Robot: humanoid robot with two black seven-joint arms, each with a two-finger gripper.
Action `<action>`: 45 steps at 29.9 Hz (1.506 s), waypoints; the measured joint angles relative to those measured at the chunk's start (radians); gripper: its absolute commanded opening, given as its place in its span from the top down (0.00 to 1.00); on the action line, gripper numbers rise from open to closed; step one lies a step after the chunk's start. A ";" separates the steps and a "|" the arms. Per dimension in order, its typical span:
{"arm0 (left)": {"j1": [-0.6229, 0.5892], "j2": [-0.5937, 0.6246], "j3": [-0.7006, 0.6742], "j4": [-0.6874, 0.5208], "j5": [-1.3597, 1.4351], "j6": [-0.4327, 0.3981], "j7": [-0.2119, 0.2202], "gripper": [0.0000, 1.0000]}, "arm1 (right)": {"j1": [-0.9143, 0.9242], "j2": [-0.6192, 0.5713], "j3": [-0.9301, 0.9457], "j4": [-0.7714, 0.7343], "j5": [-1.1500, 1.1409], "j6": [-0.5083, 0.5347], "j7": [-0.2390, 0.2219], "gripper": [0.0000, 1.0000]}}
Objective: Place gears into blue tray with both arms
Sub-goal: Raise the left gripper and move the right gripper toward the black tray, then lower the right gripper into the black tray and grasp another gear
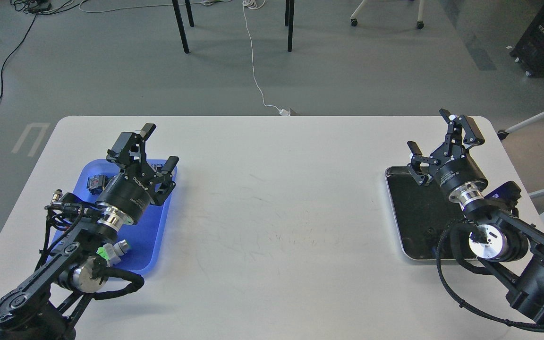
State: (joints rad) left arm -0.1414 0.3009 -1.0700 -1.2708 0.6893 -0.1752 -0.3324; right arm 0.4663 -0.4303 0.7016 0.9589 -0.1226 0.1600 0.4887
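Near left edge, left arm rises over blue tray; left gripper fingers apart, holding nothing, above tray's far end. Near right, right arm reaches over silver tray; right gripper fingers apart, holding nothing. Gears too small to tell. White counter bare between trays. Beyond: grey floor, white cable, black table legs.

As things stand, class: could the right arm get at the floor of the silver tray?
Probably yes. The right gripper hangs open at the silver tray, over its far end, and the black floor nearest it shows nothing standing in the way. The arm's own wrist hides the tray's right side, so that part is unknown.
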 measured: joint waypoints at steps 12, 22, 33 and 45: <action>0.005 0.001 0.002 0.009 -0.019 -0.049 0.002 0.02 | 0.009 -0.024 -0.007 0.017 -0.031 0.001 0.000 0.01; 0.002 0.015 0.005 0.000 -0.016 -0.058 -0.004 0.02 | 0.152 -0.293 -0.180 0.219 -0.441 0.044 0.000 0.01; 0.002 0.014 0.010 -0.003 -0.016 -0.060 -0.004 0.02 | 0.439 -0.549 -0.425 0.256 -0.982 0.300 0.000 0.01; 0.003 0.015 0.011 -0.005 -0.016 -0.060 -0.004 0.02 | 0.441 -0.565 -0.533 0.275 -1.521 0.329 0.000 0.01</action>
State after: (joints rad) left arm -0.1381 0.3160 -1.0594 -1.2763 0.6735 -0.2349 -0.3360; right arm 0.9076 -0.9958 0.1691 1.2339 -1.6437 0.4888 0.4889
